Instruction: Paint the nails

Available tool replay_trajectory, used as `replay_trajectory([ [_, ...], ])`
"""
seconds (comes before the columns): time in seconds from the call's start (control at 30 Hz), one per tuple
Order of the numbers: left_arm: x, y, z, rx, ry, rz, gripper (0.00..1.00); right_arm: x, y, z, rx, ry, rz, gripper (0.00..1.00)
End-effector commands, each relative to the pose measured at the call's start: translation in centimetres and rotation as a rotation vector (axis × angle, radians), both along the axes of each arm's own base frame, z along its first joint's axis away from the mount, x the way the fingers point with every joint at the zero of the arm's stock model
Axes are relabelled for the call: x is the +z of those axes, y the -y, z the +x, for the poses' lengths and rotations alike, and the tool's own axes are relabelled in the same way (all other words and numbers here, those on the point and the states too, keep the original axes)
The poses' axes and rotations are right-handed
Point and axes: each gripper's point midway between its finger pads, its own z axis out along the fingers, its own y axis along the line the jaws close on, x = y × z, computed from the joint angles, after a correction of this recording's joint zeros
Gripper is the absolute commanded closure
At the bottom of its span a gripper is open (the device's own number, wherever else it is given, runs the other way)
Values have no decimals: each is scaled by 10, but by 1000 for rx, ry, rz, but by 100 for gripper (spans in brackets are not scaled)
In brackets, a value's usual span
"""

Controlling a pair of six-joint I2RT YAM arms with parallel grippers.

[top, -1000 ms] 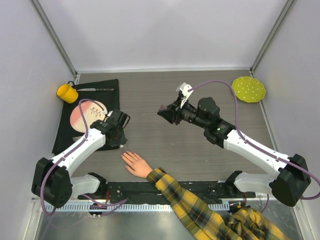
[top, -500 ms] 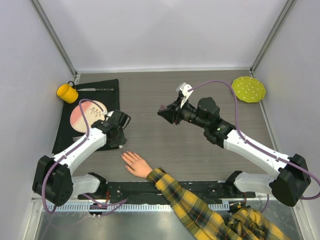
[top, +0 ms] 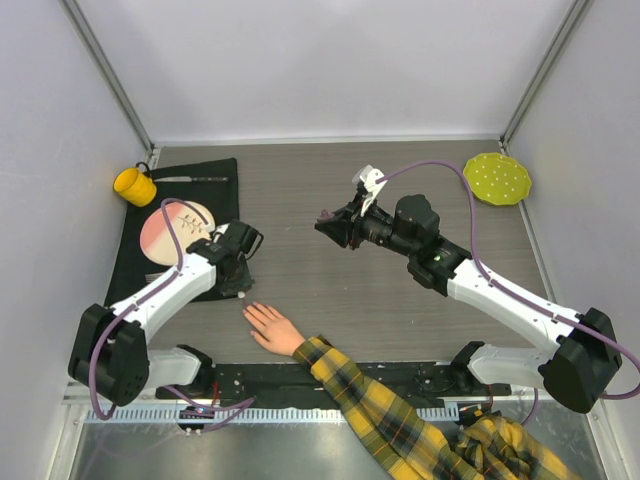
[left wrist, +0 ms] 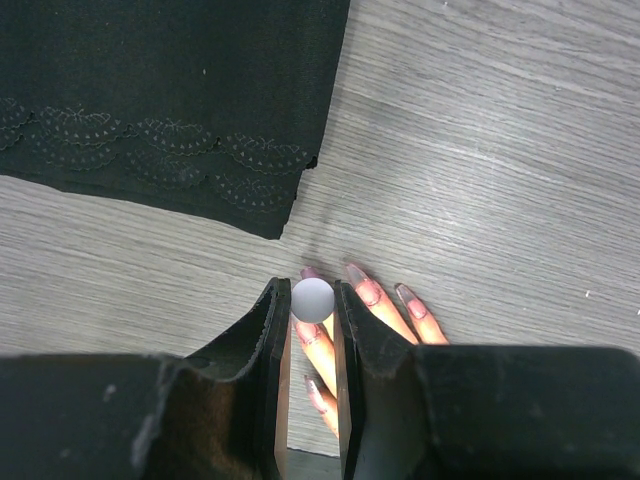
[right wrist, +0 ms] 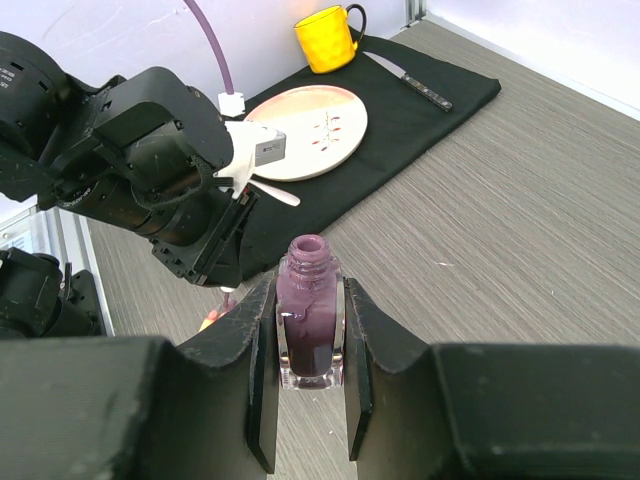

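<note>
The pale hand (top: 272, 327) with a yellow-black plaid sleeve (top: 385, 410) lies flat near the table's front edge, fingers spread toward the left. My left gripper (top: 240, 284) hangs just above the fingertips, shut on the brush cap (left wrist: 312, 299), whose pale round top shows between the jaws. Below it the nails (left wrist: 357, 273) look purple. The brush tip is hidden under the cap. My right gripper (top: 330, 226) is raised over the table's middle, shut on the open purple polish bottle (right wrist: 310, 320), held upright.
A black cloth (top: 205, 175) at the left carries a yellow mug (top: 134, 185), a pink plate (top: 165, 235) and a knife (top: 192, 179). A green dotted plate (top: 497, 179) sits at the back right. The cloth's corner (left wrist: 285, 215) lies close to the fingertips.
My left arm has shifted very slightly to the right over the fingertips. The right arm and the hand have not moved.
</note>
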Motion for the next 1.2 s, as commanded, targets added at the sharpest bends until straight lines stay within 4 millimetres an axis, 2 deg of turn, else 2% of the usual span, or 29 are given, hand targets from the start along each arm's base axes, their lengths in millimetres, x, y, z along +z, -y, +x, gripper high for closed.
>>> replay_trajectory([
  [0.0, -3, -4, 2, 20, 7, 19, 100, 31, 1, 0, 4, 73, 69, 99],
  [1.17, -10, -5, 7, 23, 23, 25, 100, 31, -1, 1, 5, 73, 65, 99],
])
